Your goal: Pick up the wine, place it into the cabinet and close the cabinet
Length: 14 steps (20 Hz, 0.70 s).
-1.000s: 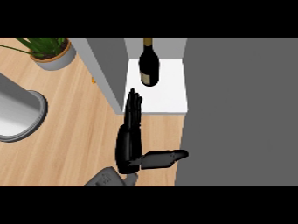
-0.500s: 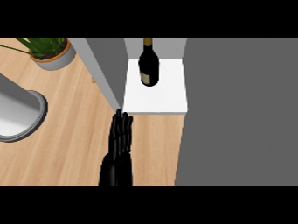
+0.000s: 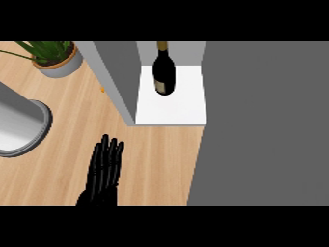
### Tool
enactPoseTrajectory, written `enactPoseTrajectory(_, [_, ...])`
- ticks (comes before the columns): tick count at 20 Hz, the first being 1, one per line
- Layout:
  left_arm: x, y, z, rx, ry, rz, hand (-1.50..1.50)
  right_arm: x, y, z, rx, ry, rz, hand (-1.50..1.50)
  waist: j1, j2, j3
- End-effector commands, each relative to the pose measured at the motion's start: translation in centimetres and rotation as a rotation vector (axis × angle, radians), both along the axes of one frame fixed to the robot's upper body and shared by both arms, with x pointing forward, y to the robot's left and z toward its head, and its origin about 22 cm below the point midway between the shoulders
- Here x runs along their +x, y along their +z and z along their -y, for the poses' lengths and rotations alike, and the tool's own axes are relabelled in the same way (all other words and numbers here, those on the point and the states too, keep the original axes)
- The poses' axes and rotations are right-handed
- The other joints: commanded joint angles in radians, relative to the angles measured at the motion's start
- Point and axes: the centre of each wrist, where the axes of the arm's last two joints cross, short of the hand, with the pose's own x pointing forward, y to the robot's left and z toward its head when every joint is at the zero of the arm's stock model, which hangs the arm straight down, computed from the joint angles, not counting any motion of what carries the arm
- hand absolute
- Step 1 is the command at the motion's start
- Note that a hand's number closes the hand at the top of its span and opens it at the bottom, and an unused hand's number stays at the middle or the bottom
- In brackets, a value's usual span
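I have one hand in view, and from its place left of centre I take it for the left hand (image 3: 101, 185). It comes up from the lower edge of the frame with its fingers (image 3: 107, 154) straight, close together and pointing toward the top of the frame. It is open and holds nothing. It lies over the bare wooden worktop (image 3: 60, 159), below and to the left of the cabinet and apart from it. I cannot tell whether it touches the wood. The right hand shows nowhere.

The wine bottle (image 3: 164, 72) is inside the cabinet at top centre. It is dark, with a pale neck toward the top edge, and sits on the white shelf (image 3: 174, 108) toward the back. The cabinet is not closed: its grey door (image 3: 113, 77) juts out at the left of the shelf, running from the top edge down toward the middle of the frame. A broad grey surface (image 3: 274, 125) fills the right side of the frame, against the shelf's right edge.

A potted plant (image 3: 56, 60) stands on the worktop in the upper left. Below it, at the left edge, is a big grey cylinder (image 3: 10, 123), well apart from the hand.
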Motion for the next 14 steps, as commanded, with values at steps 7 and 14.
enactPoseTrajectory(7, [-2.4,1.5,-6.4,0.016,-0.051,-0.004,-1.5,-1.9,0.7,-1.1,0.046,0.19,-0.04,1.5,0.006,-0.001,-0.001])
enactPoseTrajectory(14, [-1.9,1.1,-8.0,0.017,0.006,0.034,-1.5,-4.4,0.2,-2.5,0.103,0.279,-0.168,1.5,-0.003,-0.001,-0.001])
